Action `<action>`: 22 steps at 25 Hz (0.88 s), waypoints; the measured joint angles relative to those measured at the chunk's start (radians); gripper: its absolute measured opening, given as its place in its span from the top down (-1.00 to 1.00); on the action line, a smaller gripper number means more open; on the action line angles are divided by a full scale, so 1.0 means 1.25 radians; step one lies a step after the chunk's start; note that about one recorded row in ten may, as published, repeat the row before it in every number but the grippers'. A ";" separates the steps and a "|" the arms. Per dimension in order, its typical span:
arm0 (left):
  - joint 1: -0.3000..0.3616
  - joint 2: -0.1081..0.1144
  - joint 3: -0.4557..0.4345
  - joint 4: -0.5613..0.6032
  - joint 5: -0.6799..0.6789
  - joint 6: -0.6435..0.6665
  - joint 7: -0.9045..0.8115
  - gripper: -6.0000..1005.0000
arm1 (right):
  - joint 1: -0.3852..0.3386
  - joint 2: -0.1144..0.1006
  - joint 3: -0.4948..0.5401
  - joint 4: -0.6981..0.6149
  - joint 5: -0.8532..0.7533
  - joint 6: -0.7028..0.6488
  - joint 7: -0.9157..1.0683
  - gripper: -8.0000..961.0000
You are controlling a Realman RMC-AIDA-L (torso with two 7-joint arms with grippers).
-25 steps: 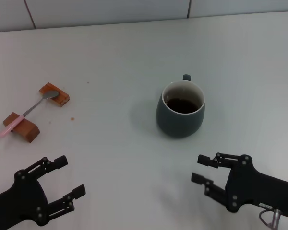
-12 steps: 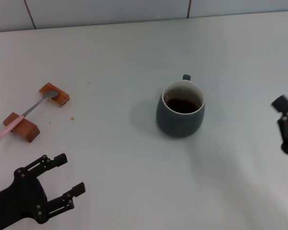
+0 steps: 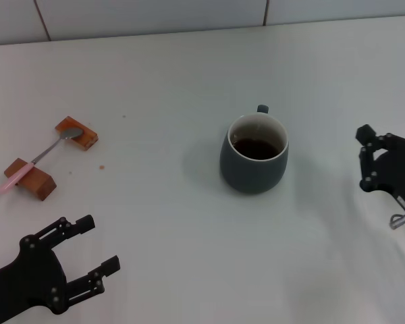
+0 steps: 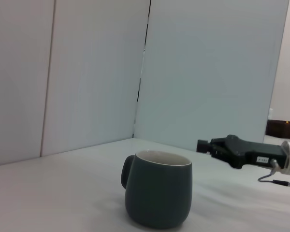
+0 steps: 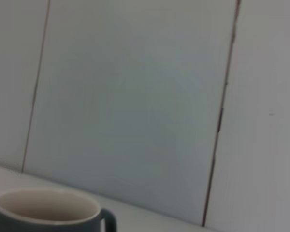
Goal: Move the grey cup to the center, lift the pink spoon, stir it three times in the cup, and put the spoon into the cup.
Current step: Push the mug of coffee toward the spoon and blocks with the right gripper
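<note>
**Right hand beside cup, nothing grasped yet**

Right hand (image 3: 366, 159) sits at 3 o'clock of the grey cup (image 3: 254, 162), well apart from it, holding nothing; its fingers are closed. Cup stands upright near mid-counter (image 3: 189, 67), dark liquid inside, loop handle at 12 o'clock, away from the robot. Pink spoon (image 3: 37, 158) lies at 9 o'clock of the cup, well apart, bridged across two brown wooden blocks (image 3: 76, 132), bowl on the far block, pink end on the near one. Left hand (image 3: 91, 256) is at 7 o'clock of the cup, near the counter edge, fingers spread wide, empty, well apart from the spoon.

Risks, as judgement: cup is rounded and partly filled, so a side push or off-centre pinch may tip it or slop liquid. Handle faces away, so no easy hook. Spoon is slim and propped; a clumsy pinch may knock it off the blocks.
</note>
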 joint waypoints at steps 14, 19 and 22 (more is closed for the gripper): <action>-0.001 0.000 -0.008 0.000 0.000 -0.001 -0.001 -0.56 | 0.075 0.002 -0.017 0.120 -0.011 0.200 -0.092 0.93; -0.001 0.000 -0.008 0.000 0.000 -0.001 -0.001 -0.55 | 0.102 0.003 -0.015 0.151 -0.009 0.265 -0.095 0.92; -0.001 0.000 -0.008 0.000 0.000 0.000 -0.001 -0.55 | 0.115 0.004 -0.007 0.176 -0.005 0.301 -0.095 0.92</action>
